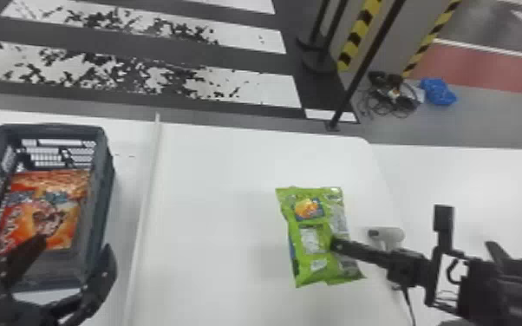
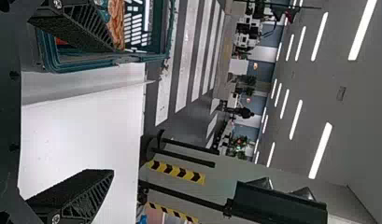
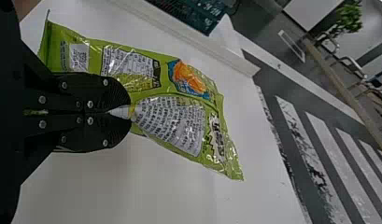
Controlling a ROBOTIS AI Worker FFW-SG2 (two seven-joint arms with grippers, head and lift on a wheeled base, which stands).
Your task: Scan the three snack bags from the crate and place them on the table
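Green snack bag [image 1: 316, 236] over white table [image 1: 208, 216], wrapper pinched by your right gripper [image 3: 129, 114]; grip seems to take only small fold, so slick film may slip or tear. Creases may spoil your scan. Pale scanner [image 1: 394, 235] sits near, could get knocked. Your left gripper [image 1: 76, 243], fingers spread at crate [image 1: 109, 173], may snag rim reaching for orange bag [image 1: 63, 225]. Beyond: striped floor [image 1: 264, 89], dark post [image 1: 367, 60], tangled cables [image 1: 396, 97]
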